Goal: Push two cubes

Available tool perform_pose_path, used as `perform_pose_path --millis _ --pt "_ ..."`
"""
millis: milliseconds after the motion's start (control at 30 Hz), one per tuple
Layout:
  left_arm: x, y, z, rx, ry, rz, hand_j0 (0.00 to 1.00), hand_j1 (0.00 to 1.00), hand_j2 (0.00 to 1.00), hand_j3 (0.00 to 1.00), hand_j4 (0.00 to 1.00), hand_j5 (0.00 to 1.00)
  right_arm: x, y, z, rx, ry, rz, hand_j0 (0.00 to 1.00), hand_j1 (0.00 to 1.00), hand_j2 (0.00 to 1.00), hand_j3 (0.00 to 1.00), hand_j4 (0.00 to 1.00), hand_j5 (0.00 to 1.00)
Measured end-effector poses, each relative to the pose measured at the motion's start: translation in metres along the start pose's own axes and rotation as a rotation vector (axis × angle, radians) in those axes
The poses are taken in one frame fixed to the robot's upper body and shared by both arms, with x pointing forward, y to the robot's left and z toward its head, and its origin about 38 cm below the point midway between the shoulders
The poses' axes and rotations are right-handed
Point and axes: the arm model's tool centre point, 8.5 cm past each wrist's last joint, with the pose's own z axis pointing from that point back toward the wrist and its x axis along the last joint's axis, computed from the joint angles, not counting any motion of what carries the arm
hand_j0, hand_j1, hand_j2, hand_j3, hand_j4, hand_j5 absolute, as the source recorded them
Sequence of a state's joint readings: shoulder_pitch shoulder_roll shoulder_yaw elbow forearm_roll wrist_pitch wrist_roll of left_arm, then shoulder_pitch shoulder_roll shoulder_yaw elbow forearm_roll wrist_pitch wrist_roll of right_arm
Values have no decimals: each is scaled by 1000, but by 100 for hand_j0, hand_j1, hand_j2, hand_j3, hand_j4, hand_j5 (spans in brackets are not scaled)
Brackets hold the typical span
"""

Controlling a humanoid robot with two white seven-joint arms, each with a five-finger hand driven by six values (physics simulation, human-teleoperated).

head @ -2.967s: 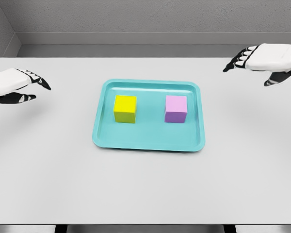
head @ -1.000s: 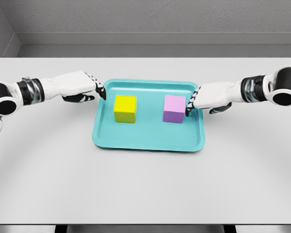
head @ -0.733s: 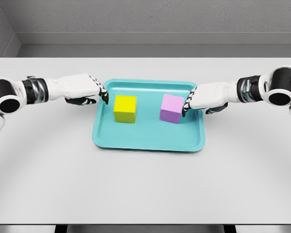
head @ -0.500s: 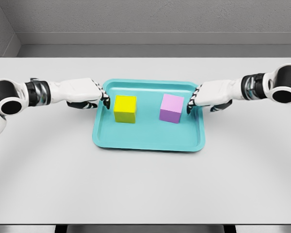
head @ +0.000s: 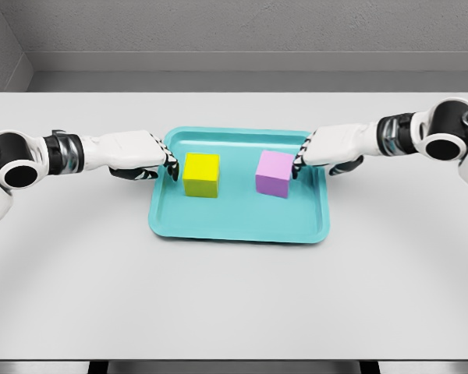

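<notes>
— At left hand (head: 144,152): state?
— Fingers extended, relaxed, holding nothing. Fingertips (head: 171,166) just inside the teal plastic tray's (head: 238,227) left rim; yellow cube (head: 201,174) just beside them, contact unclear.
— Right hand (head: 327,148)?
— Same flat pose, nothing gripped. Its fingertips (head: 296,165) touch the pink-lilac cube's (head: 274,174) right face; that cube sits slightly rotated.
— Cubes relative to hands?
— Both between the two hands on the tray, apart from each other, white tabletop (head: 234,296) underneath the tray.

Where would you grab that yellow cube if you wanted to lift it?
By its left and right faces, coming from above. The yellow cube sits flat in the teal tray, whose raised rim hampers a low approach; its top is clear, and the pink cube stands apart.
</notes>
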State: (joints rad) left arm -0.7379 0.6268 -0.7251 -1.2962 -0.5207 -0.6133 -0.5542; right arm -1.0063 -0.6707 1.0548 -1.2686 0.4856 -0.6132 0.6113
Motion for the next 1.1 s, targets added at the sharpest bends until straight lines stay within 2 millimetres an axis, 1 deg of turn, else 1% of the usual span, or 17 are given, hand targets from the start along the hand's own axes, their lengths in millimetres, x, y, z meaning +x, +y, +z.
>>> perform_pose_path --millis 200,267,333,467,733,933,1100 --pt "1 -1 -1 -7 -3 0 56 56 56 56 56 56 4 -5 -8 -7 -15 6 74 74 74 74 74 74" --pt "1 -1 -1 -8 -3 -1 56 56 56 56 56 56 2 -7 -7 -8 -9 7 74 74 74 74 74 74" --pt "2 -1 -2 -8 -6 -2 56 56 56 56 56 56 -1 -6 -7 -4 -2 0 74 74 74 74 74 74" --pt "5 4 -4 -4 -15 -12 56 56 56 56 56 56 -6 -5 -7 2 12 -9 74 74 74 74 74 74" --pt "13 11 -12 3 -39 -24 56 56 56 56 56 56 -7 -7 -20 6 12 -16 74 74 74 74 74 74" --pt "18 14 -19 8 -55 -26 56 56 56 56 56 56 -6 -13 -23 1 8 -9 73 73 73 73 73 73" --pt "19 17 -21 9 -59 -29 56 56 56 56 56 56 -5 -18 -27 -6 3 -2 73 73 73 73 73 73"
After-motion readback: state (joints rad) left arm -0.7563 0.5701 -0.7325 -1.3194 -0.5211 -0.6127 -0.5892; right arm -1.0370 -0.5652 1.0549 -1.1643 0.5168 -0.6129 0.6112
